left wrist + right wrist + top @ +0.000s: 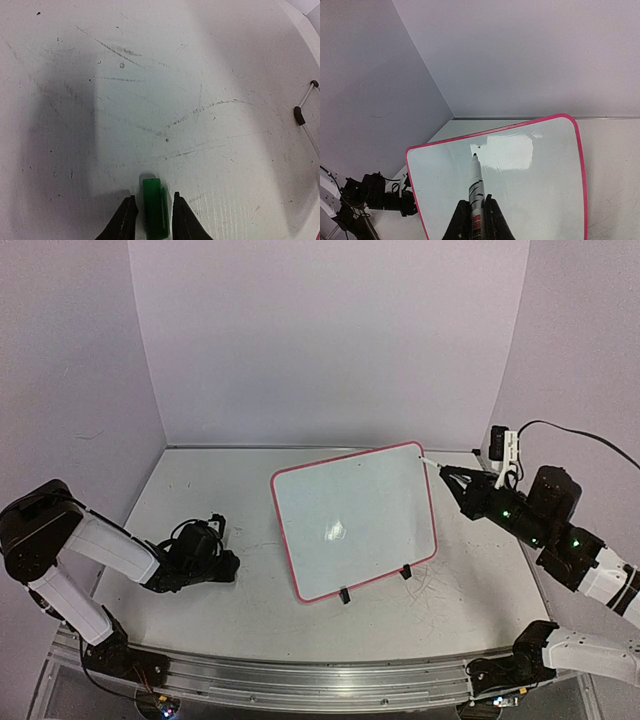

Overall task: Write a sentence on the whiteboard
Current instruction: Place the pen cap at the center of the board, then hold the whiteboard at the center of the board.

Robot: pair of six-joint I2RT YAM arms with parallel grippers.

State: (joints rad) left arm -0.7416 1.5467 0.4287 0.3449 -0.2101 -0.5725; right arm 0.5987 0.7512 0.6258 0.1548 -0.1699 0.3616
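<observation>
Writing has not begun: the small white whiteboard with its thin red-pink frame stands propped and tilted on its two small black feet near the middle of the pale, scuffed desk, and its face shows only glare. You are at the approach step.

Your right tool is clamped on the white-barrelled marker with black and red print, tip forward. From above, that tip sits at the board's far right corner. From the wrist, it lies over the upper part of the face. Whether it touches, you cannot tell from either view.

Next, you need to set the tip on the face near one end, with room for a full line. Press lightly and keep the pressure even as you go. The board rests only on its feet, so I'd judge that a hard push could tip or slide it.

Your left tool lies low on the desk, well apart from the board on its left side. Its fingers are narrowly parted around a short green plastic cap; you cannot tell whether they pinch it or merely bracket it. That arm does nothing to steady the board.

Nothing lies between marker and board. A metal rail runs along the desk's near edge, away from the work.
</observation>
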